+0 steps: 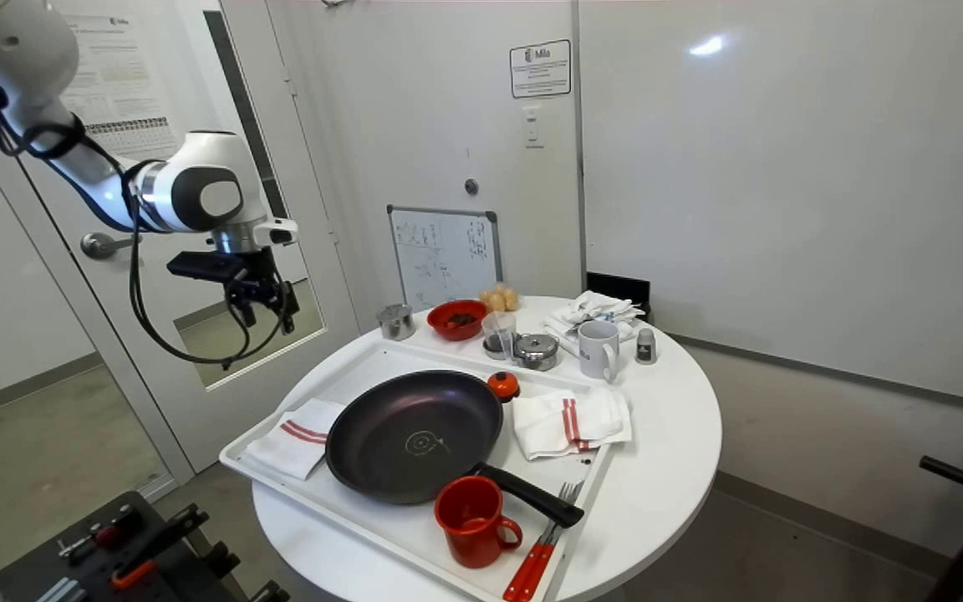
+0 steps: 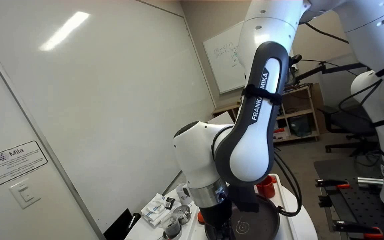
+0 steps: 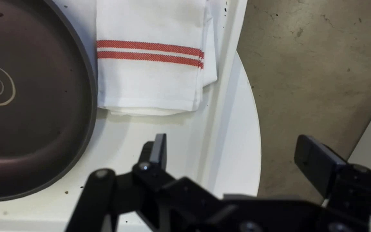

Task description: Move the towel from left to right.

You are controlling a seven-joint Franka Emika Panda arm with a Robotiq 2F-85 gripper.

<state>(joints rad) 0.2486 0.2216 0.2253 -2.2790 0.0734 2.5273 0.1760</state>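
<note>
Two white towels with thin red stripes lie in an exterior view. One towel (image 1: 299, 435) is folded at the tray's left side, beside the black frying pan (image 1: 415, 439). The other towel (image 1: 561, 425) is folded at the pan's right. The wrist view shows a folded towel (image 3: 150, 77) between the pan (image 3: 34, 106) and the tray's rim. My gripper (image 1: 268, 319) is open and empty, raised in the air over the left edge of the table. In the wrist view, its fingers (image 3: 232, 149) are wide apart, below the towel in the picture and not touching it. No towel shows in an exterior view (image 2: 223, 230) where the arm blocks much of the table.
The white tray (image 1: 348, 522) lies on a round white table (image 1: 690, 451). A red cup (image 1: 473, 522) and red-handled cutlery (image 1: 536, 560) sit near the pan handle. A red bowl (image 1: 456, 319), metal pots (image 1: 537, 351) and a white mug (image 1: 598, 349) stand behind.
</note>
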